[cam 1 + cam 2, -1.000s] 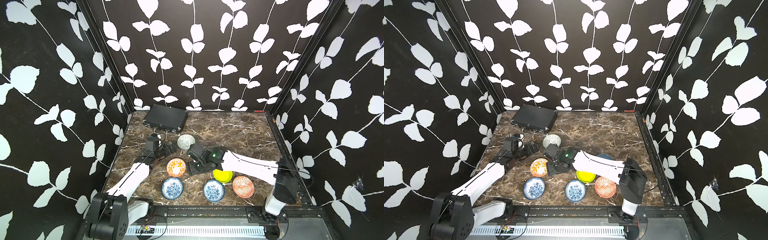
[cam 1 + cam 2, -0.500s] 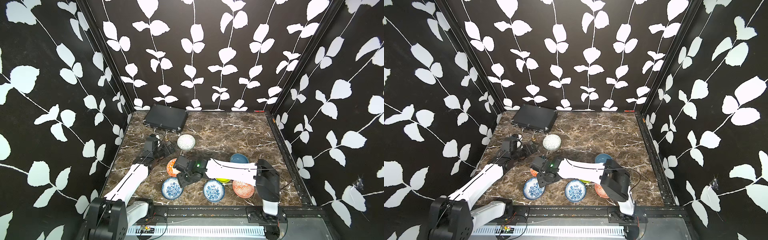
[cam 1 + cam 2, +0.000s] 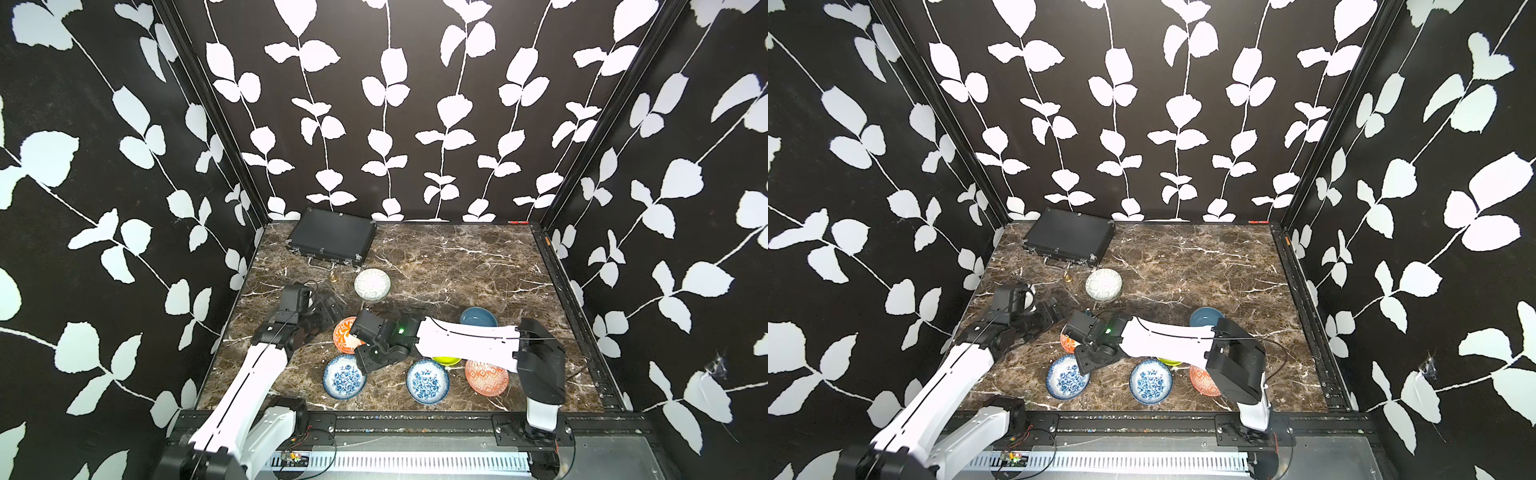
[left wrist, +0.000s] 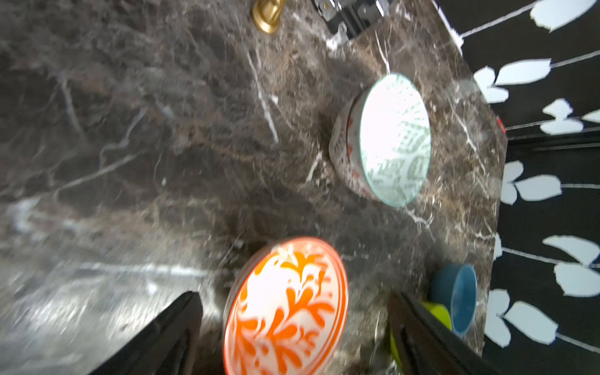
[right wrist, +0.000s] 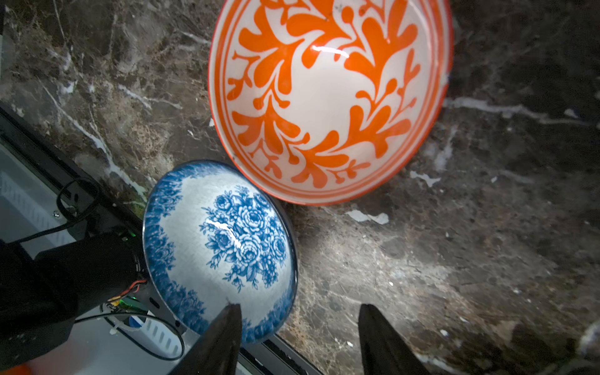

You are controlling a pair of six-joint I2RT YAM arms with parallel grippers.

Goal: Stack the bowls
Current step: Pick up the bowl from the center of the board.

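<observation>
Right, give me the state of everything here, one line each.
left claw: open, empty
right claw: open, empty
orange leaf-pattern bowl: upright, unstacked
left blue-floral bowl: upright, unstacked
right blue-floral bowl: upright, unstacked
orange lattice bowl: upright, unstacked
yellow bowl: upright, mostly hidden under right arm
blue bowl: upright, unstacked
pale patterned bowl: upright, seemingly nested in another
black case: closed, lying flat

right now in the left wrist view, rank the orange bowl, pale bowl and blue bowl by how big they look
1. orange bowl, cut off by the frame edge
2. pale bowl
3. blue bowl, seen nearly edge-on
The orange one sits nearest the camera, so real sizes may be alike.
</observation>
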